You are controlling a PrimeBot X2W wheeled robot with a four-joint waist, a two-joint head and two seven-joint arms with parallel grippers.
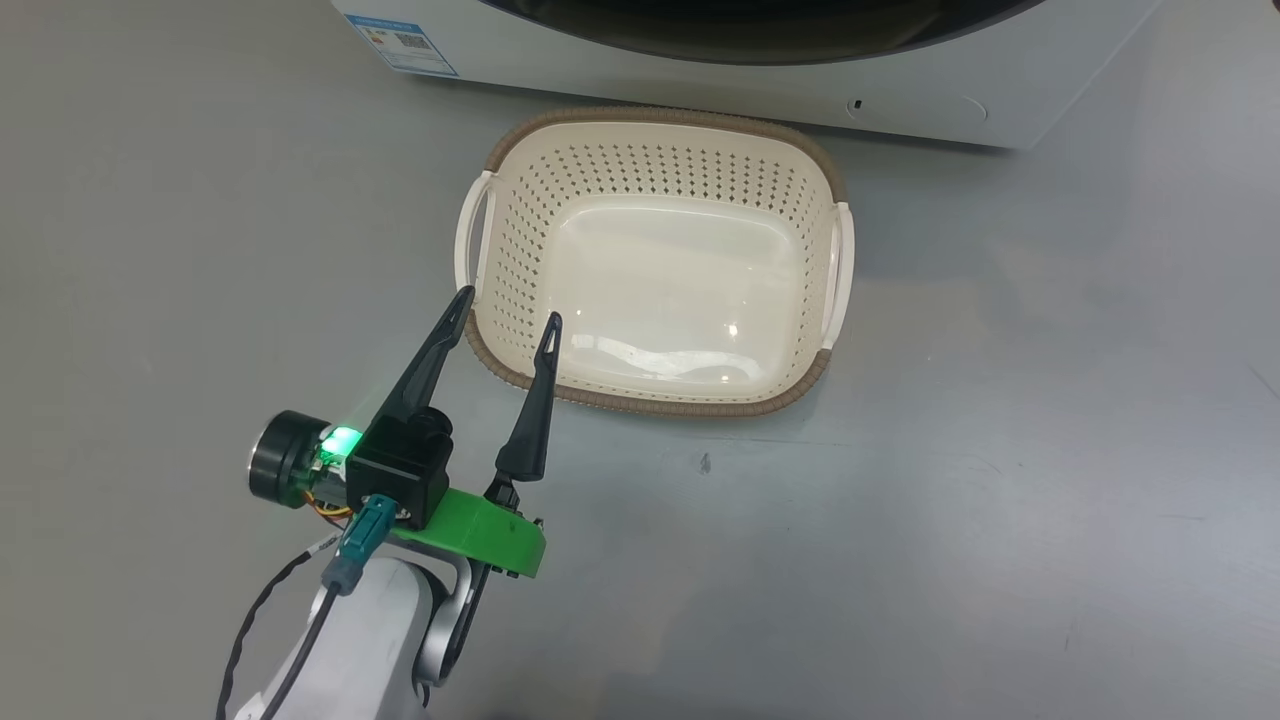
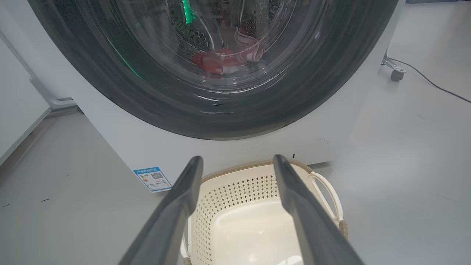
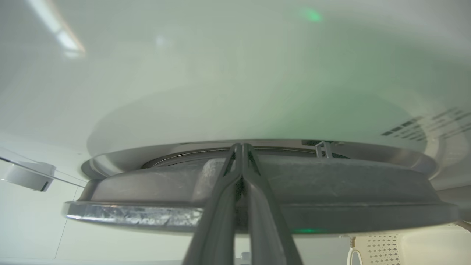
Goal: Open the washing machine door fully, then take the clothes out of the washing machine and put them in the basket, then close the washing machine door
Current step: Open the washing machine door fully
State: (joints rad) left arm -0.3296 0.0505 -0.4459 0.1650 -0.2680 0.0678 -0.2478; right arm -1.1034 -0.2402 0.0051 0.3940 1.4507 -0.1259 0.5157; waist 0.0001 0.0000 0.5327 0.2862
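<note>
The right gripper (image 3: 241, 146), fingers pinched together on nothing, sets its tips at the rim of the washing machine door (image 3: 331, 191); best, I judge, to hook behind that rim and sweep along the hinge arc. The left gripper (image 1: 509, 304) hangs spread and empty beside the basket (image 1: 640, 122); the clothes (image 2: 217, 62) lie inside, behind the door.

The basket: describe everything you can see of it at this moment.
The basket is cream plastic, a rounded rectangle with diamond-perforated walls, a smooth glossy bottom, a brown woven-look rim and a loop handle on each side. It stands upright and empty on the grey floor, close in front of the washing machine.
</note>
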